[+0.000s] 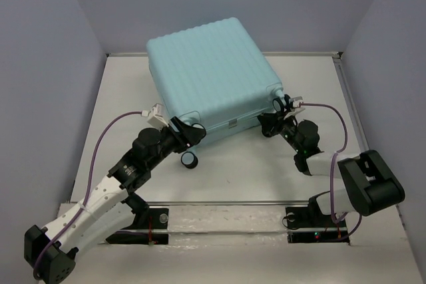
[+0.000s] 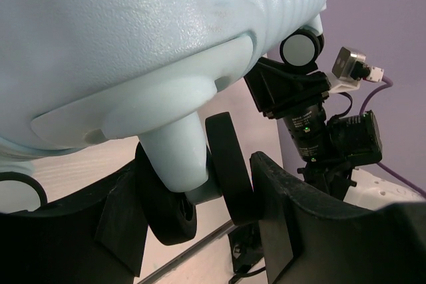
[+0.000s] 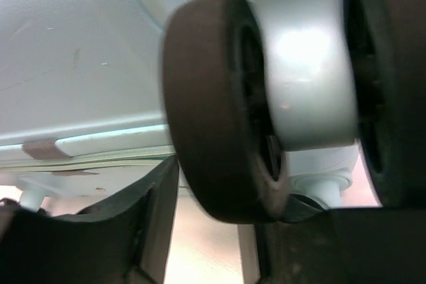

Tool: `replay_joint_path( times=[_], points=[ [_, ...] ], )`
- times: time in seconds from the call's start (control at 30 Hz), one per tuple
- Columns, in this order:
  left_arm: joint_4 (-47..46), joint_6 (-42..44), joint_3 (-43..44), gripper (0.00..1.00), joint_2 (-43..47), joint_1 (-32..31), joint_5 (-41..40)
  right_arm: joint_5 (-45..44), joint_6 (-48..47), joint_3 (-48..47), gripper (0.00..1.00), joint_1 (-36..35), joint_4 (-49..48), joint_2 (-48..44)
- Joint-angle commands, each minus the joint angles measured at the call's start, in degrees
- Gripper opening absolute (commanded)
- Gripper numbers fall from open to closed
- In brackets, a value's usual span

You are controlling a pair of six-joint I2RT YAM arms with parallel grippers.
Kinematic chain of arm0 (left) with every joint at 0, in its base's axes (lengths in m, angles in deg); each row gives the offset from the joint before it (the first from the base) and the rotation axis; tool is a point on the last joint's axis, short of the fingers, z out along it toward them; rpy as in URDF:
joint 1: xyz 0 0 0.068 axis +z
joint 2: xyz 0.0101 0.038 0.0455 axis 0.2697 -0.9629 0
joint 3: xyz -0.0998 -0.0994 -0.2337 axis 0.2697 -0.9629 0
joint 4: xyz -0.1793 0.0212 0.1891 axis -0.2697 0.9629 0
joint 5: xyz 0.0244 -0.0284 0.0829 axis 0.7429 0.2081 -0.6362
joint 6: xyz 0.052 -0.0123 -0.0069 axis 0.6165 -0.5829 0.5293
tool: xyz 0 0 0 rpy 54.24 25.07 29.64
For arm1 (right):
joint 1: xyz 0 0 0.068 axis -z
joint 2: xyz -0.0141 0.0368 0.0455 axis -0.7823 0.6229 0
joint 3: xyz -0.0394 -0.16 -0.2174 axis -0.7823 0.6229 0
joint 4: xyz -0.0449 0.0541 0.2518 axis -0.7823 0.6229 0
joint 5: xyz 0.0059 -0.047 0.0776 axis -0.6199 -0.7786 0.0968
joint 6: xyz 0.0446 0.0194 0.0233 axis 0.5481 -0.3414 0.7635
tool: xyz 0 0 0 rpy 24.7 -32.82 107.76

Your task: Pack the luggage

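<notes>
Pale aqua, ribbed and hard-shelled, the large suitcase [image 1: 210,74] lies closed on the white table [image 1: 120,98]. It sits toward the back wall, with one broad shell up and its wheeled end turned to the two arms.

The black left gripper [image 1: 190,131] meets the near-left corner. In the left wrist view its fingers [image 2: 286,217] bracket the black twin spinner wheel [image 2: 229,164] there and appear to pinch it from both sides. The black right gripper [image 1: 274,121] is at the near-right corner. Its wrist view is filled by another black rubber wheel [image 3: 219,104], with one dark finger [image 3: 150,224] just beside the tread. Whether those jaws press on the wheel or stand off it cannot be told.

The hazards all come from the choice of handhold. Spinner wheels roll and swivel on their stems, so a pinch on the tread could turn or squirt out as soon as load comes on. If only the left corner is truly held, a pull would probably swing the case around that point. It might then skid toward the side wall or drop back onto the table.

Uneven motion between the arms could twist the closed shell and strain the wheel housings. With the lid down, nothing can go inside until it is opened.
</notes>
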Motion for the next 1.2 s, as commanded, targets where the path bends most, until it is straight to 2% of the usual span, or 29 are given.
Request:
replay_joint_path(
  times=[0.0, 0.4, 0.53, 0.7, 0.77, 0.83, 0.93, 1.03, 1.1, 1.17],
  points=[
    [-16.2, 4.6, 2.3, 0.06, 4.6, -1.0, 7.0, -0.3, -1.6, -4.0, 0.4, -0.2, -2.6, 1.7],
    [-16.4, 4.6, 2.0, 0.06, 4.5, -1.0, 7.0, -1.5, 3.1, -5.3, 0.07, -0.2, -9.9, 6.8],
    [-16.9, 4.5, 1.8, 0.06, 4.1, -1.0, 7.1, 0.4, 4.2, -4.7, 0.07, -2.2, -13.2, 8.2],
    [-18.2, 4.4, 2.3, 0.06, 2.8, -1.0, 7.8, 0.9, 3.2, -5.0, 0.07, -10.0, -13.7, 9.8],
    [-17.7, 4.9, 3.2, 0.06, 2.8, -1.0, 7.6, -3.0, 2.1, -4.4, 0.07, -11.6, -12.4, 9.6],
    [-16.9, 5.4, 3.9, 0.06, 3.7, -1.0, 6.5, -4.9, 3.1, -0.9, 0.07, -11.6, -15.3, 9.5],
    [-14.4, 6.7, 4.7, 0.06, 4.9, -1.0, 5.5, -10.5, 1.4, 0.6, 0.15, -11.6, -10.6, 6.7],
    [-14.0, 6.7, 4.2, 0.06, 5.7, -1.0, 5.2, -14.1, 0.1, 1.7, 0.34, -10.9, -7.2, 3.3],
    [-14.1, 6.6, 3.6, 0.06, 6.3, -1.0, 5.1, -14.1, 0.9, 2.0, 0.44, -9.2, -4.4, 1.9],
    [-13.5, 6.8, 3.6, 0.06, 6.9, -1.0, 4.8, -13.5, 2.1, 3.3, 0.49, -6.5, -4.2, 1.0]
  ],
)
